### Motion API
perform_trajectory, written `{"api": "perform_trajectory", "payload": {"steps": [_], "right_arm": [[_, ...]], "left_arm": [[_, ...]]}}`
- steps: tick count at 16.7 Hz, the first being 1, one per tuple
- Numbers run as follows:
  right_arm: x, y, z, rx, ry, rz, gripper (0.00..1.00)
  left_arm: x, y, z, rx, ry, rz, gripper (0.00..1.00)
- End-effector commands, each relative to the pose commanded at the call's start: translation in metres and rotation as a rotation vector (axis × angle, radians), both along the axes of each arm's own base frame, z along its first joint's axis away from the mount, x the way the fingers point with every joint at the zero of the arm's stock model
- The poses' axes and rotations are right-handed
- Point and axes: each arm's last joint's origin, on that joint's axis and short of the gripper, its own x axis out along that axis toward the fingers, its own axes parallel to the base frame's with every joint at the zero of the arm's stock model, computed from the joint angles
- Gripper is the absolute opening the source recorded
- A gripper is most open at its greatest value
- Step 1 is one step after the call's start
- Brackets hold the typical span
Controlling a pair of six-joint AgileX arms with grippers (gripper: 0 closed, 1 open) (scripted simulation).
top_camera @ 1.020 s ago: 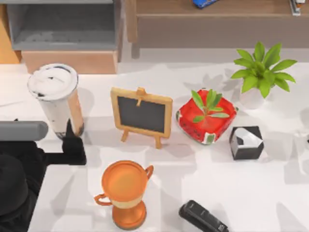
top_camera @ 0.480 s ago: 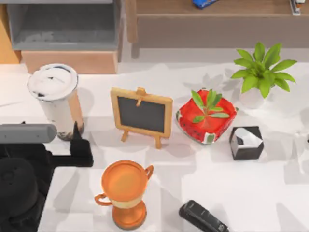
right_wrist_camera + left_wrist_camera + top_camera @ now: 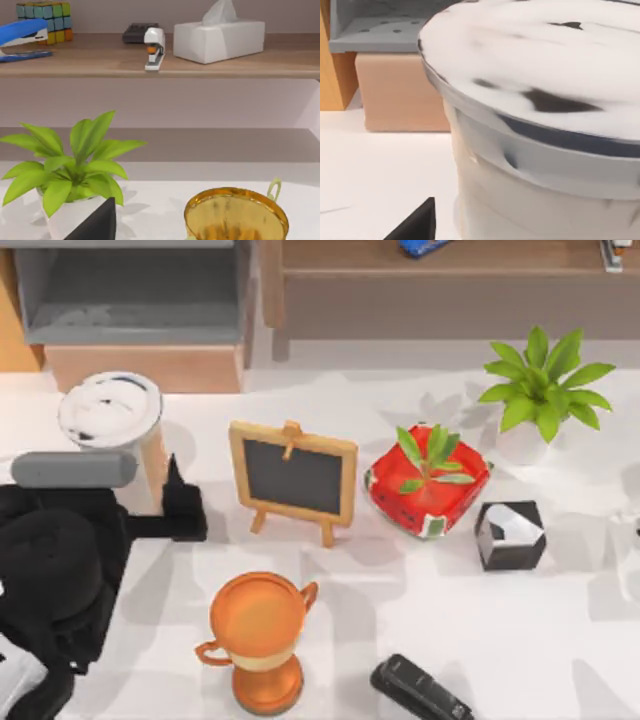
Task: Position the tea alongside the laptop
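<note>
While I watched the top view, the tea [image 3: 112,430] stood upright at upper left, lid up, my left gripper [image 3: 165,502] spread around its base; a chalkboard [image 3: 293,478] and orange trophy [image 3: 258,635] stood nearby. The left wrist view showed the lid close. In the right wrist view, a potted plant [image 3: 70,167] sat lower left; I couldn't tell the right gripper's state.

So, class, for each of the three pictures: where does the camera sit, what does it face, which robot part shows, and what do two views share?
Top view: above the table, looking down; the left gripper reaches beside the tea.
Left wrist view: on the left arm, close against the tea; one dark fingertip shows.
Right wrist view: on the right arm, facing a plant, golden cup and shelf; one fingertip shows.
Shared: top and left wrist views both show the tea.
</note>
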Motion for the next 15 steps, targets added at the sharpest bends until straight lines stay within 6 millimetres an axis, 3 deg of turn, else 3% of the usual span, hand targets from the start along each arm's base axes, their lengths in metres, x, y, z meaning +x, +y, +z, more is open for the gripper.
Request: {"api": "perform_trajectory", "payload": {"steps": [4,8,15], "right_arm": [[0.000,0.000,0.000,0.000,0.000,0.000,1.00],[0.000,0.000,0.000,0.000,0.000,0.000,1.00],[0.000,0.000,0.000,0.000,0.000,0.000,1.00]], "left_arm": [[0.031,0.002,-0.008,-0.001,-0.002,0.000,1.00],[0.032,0.002,-0.009,-0.001,-0.002,0.000,1.00],[0.032,0.002,-0.009,-0.001,-0.002,0.000,0.47]]}}
